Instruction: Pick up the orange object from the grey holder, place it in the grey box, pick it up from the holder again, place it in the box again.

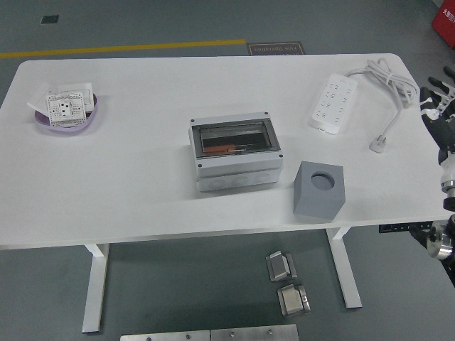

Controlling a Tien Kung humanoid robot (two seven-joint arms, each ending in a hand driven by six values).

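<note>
The grey box (235, 174) stands at the middle of the table, and the orange object (226, 149) lies inside it under the box's dark window. The grey holder (318, 192) stands to the right of the box near the front edge, and its round hole (323, 179) is empty. My right hand (439, 99) shows only at the far right edge of the picture, off the table's right side, with its fingers spread and holding nothing. It is far from both the box and the holder. The left arm is out of view.
A purple bowl (71, 121) with white socket parts sits at the far left. A white power strip (333, 104) with its cable and plug (377, 145) lies at the back right. Metal parts (287, 278) lie on the floor below the table.
</note>
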